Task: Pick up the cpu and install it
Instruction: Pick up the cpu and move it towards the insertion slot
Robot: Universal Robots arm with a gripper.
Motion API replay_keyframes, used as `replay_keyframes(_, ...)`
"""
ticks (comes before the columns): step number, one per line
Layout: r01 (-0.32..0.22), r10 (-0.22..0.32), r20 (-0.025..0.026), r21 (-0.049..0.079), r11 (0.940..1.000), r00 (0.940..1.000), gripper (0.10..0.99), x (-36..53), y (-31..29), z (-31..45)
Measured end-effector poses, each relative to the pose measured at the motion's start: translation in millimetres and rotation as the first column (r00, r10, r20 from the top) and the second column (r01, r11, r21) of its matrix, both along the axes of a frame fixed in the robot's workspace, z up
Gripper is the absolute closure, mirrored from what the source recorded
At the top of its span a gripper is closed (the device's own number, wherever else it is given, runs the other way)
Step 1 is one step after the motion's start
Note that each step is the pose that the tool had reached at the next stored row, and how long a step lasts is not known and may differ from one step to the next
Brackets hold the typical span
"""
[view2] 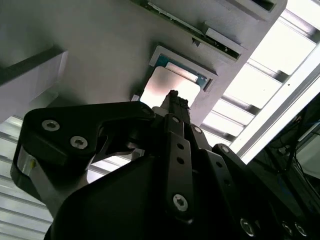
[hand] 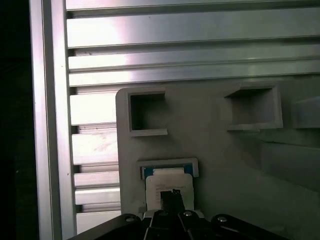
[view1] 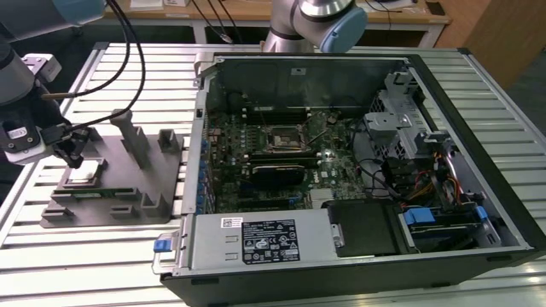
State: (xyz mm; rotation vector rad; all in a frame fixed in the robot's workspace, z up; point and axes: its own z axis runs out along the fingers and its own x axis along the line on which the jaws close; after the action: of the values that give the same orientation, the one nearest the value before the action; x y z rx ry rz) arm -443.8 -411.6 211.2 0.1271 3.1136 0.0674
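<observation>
exterior view: the gripper (view1: pixel 75 158) — jaws pressed together — hangs right over the cpu (view1: pixel 87 171) on the grey tray (view1: pixel 89 214).

The cpu (view2: pixel 167 89) is gleaming silvery-grey; the tray (view1: pixel 102 144) is looking plain matte grey, the worktop (view1: pixel 85 262) shining in silver stripes, the tool (view2: pixel 173 97) black.

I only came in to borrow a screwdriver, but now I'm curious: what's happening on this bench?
A robot arm is going for the cpu. Its tool hangs right over the chip, which lies in a pocket of the grey fixture tray at the exterior view's left. In both wrist views the tool's tip is over the chip's shiny top; whether it touches is not clear. The open computer case lies beside the tray, and the chip has not yet gone to the motherboard socket.
</observation>
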Motion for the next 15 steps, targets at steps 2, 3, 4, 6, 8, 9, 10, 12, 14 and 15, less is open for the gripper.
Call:
replay_keyframes(2,-0.001,0.001,-0.0002,0.0,1.0,1.0,0.98,0.1,0.0,-3.1)
replay_keyframes(3,-0.002,0.002,-0.0001,0.0,1.0,1.0,0.98,0.2,0.0,-4.6)
replay_keyframes(4,-0.003,0.003,-0.0002,0.0,1.0,1.0,0.98,0.2,0.0,-6.0)
replay_keyframes(6,-0.007,0.007,-0.0001,0.001,1.0,1.0,0.98,0.2,0.0,-8.2)
replay_keyframes(8,-0.01,0.01,-0.0005,0.001,0.9999,0.9999,0.98,0.3,0.0,-10.6)
replay_keyframes(9,-0.011,0.011,-0.0007,0.001,0.9999,0.9999,0.98,0.4,0.0,-11.9)
replay_keyframes(10,-0.012,0.012,-0.0008,0.001,0.9999,0.9999,0.98,0.4,0.0,-13.1)
replay_keyframes(12,-0.013,0.013,-0.0013,0.001,0.9999,0.9999,0.98,0.5,0.0,-15.1)
replay_keyframes(14,-0.013,0.013,-0.0015,0.001,0.9999,0.9999,0.98,0.5,0.0,-15.3)
replay_keyframes(15,-0.013,0.013,-0.0016,0.001,0.9999,0.9999,0.98,0.5,0.0,-15.3)
